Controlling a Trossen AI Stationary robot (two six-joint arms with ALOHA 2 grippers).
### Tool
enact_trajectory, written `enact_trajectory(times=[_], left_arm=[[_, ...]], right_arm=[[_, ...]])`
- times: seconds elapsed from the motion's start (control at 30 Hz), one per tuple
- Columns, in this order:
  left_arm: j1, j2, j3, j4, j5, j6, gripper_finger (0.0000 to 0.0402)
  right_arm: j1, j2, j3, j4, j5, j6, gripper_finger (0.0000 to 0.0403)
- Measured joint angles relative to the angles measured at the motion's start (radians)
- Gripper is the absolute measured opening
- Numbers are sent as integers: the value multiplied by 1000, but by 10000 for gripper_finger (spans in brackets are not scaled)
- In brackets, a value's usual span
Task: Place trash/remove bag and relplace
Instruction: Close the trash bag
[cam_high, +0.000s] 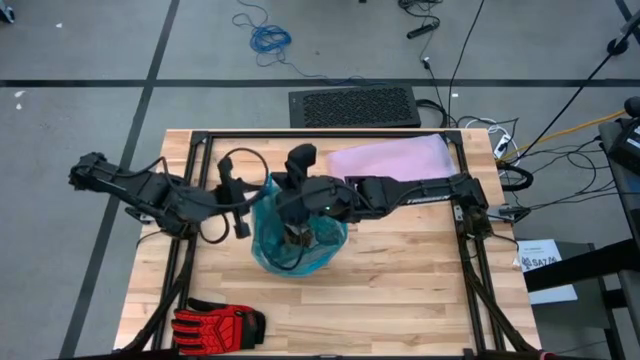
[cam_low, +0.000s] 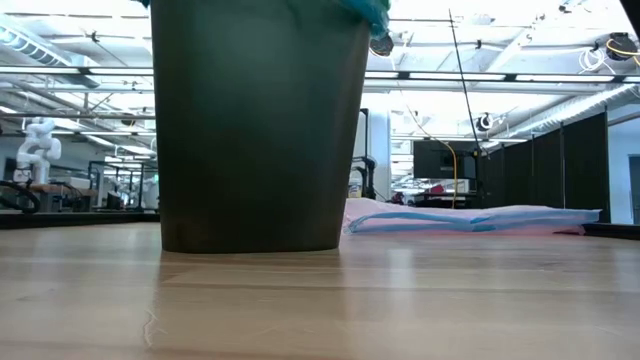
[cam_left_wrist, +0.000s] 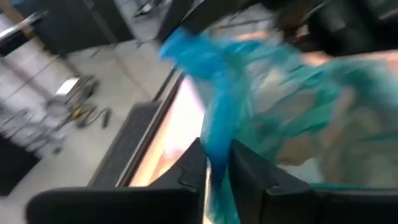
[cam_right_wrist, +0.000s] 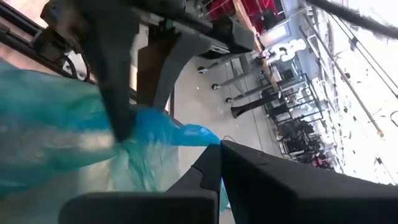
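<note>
On the wooden table (cam_high: 400, 290), two grippers are at one teal bag (cam_high: 270, 215): left gripper (cam_left_wrist: 216, 167) opening, right gripper (cam_right_wrist: 186, 158) clamping.

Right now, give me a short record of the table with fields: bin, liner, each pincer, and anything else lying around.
bin: dark bin standing upright mid-table
liner: teal-green bag draped over the bin's rim, debris inside
left pincer: at the bin's left rim, fingers opening around a blue fold of the bag
right pincer: over the bin's mouth, shut on the bag's edge
spare bag: pale lilac bag lying flat at the far edge
glove: red-and-black glove at the near left edge
</note>
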Motion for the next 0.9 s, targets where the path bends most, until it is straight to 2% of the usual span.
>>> enact_trajectory(times=[0.17,0.3,0.47,0.67,0.9], left_arm=[[-38,0,18,25,16,37,123],[-51,-1,42,14,7,36,160],[-51,-3,48,-2,-56,36,194],[-50,-32,49,-1,-87,59,218],[-50,-124,49,-3,-93,93,222]], right_arm=[[0,0,0,-1,71,0,0],[4,-8,0,11,74,0,0],[23,-45,0,75,70,-28,0],[40,-87,0,119,69,-45,0],[46,-93,0,75,63,-27,0]])
